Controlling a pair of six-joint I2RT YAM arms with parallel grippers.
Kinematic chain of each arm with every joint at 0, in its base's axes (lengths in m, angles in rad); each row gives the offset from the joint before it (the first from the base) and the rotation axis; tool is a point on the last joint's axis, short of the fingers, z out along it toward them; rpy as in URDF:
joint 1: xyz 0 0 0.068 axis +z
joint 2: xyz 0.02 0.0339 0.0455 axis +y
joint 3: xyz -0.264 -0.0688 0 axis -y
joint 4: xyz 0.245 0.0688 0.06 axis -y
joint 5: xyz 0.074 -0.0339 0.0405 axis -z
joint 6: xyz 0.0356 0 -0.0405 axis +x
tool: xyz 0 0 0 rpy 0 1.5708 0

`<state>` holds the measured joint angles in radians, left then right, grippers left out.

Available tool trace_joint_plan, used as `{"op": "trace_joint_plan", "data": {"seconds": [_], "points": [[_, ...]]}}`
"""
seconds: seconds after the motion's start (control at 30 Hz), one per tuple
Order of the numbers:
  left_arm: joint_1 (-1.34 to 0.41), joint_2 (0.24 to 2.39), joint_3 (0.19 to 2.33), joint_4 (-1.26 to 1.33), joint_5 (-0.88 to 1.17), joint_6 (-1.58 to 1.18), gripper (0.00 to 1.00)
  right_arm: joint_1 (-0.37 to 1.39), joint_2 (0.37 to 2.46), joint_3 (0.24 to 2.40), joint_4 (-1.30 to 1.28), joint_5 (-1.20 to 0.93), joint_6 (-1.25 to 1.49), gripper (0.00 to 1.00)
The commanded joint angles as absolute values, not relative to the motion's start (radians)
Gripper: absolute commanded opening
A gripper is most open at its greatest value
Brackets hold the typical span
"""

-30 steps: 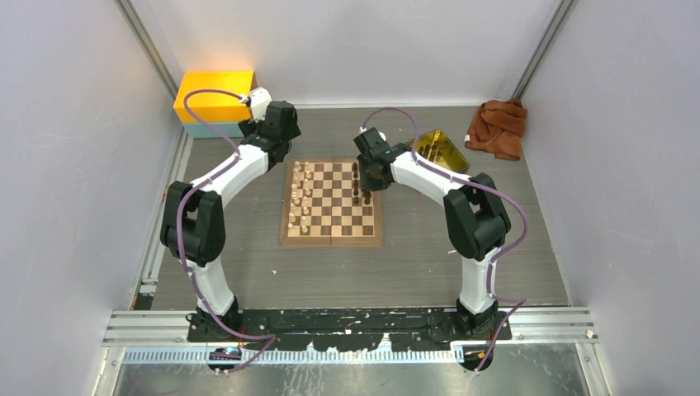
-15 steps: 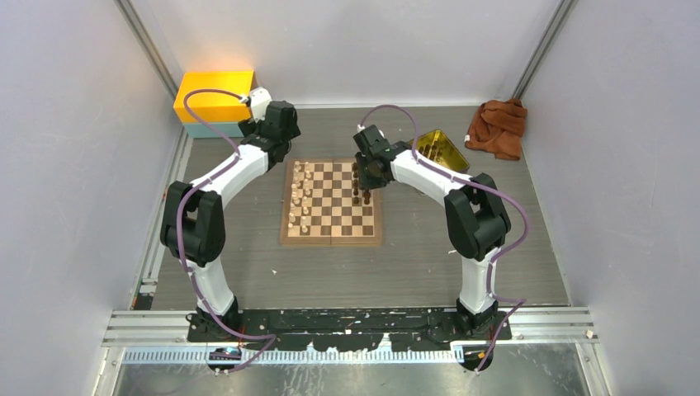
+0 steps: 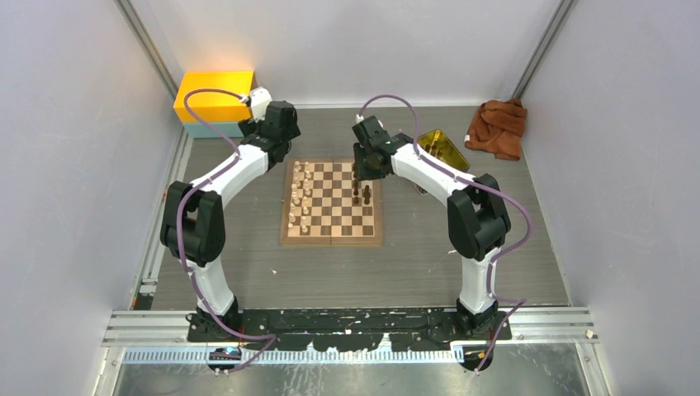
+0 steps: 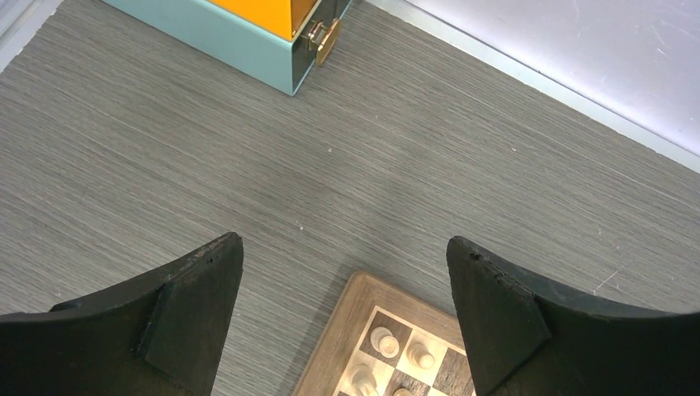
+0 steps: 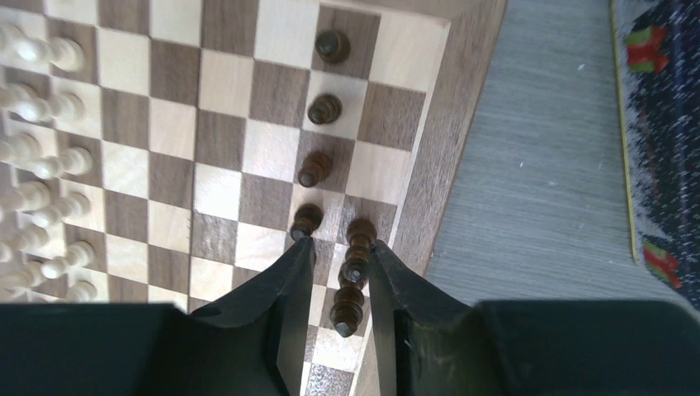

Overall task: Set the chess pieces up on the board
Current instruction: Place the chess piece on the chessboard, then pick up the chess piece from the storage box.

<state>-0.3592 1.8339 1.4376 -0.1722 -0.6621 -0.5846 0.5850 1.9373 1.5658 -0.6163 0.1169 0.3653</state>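
At left of the square checked wooden chessboard (image 3: 330, 240): pale cream turned chessmen (image 3: 302, 198) are set in two files.
Left gripper (image 4: 342, 243): held spread wide, empty, by the board's far corner.
Board's right: five dark brown pawns (image 5: 323, 107) are placed; outer file barely begun.
Right gripper (image 5: 338, 246): parted astride a dark piece (image 5: 355, 268) stood in that file.

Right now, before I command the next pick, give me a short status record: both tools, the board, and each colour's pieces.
left tool: wide open, empty, over the table beyond the far-left corner of the board
right tool: jaws apart, low over the board, straddling dark pieces in its right edge column
pale pieces: two columns along the left side
dark pieces: seven showing, right side unfinished
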Motion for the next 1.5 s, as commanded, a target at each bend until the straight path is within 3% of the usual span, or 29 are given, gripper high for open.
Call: {"op": "trace_joint_plan", "data": {"seconds": [0.0,0.23,0.77,1.47], "points": [[-0.362,1.804,1.454,-0.127,-0.694,-0.563,0.93,0.570,1.878,1.679,-0.624,0.163,0.348,0.39],[-0.362,1.805,1.454,-0.122,-0.703,-0.547,0.94,0.498,1.872,1.788,-0.669,0.233,0.352,0.48],[-0.362,1.841,1.478,-0.108,-0.693,-0.538,0.95,0.194,1.928,1.700,-0.617,0.201,0.401,0.48],[-0.357,1.879,1.491,-0.095,-0.686,-0.531,0.94,0.116,2.101,1.830,-0.600,0.124,0.364,0.47]]}}
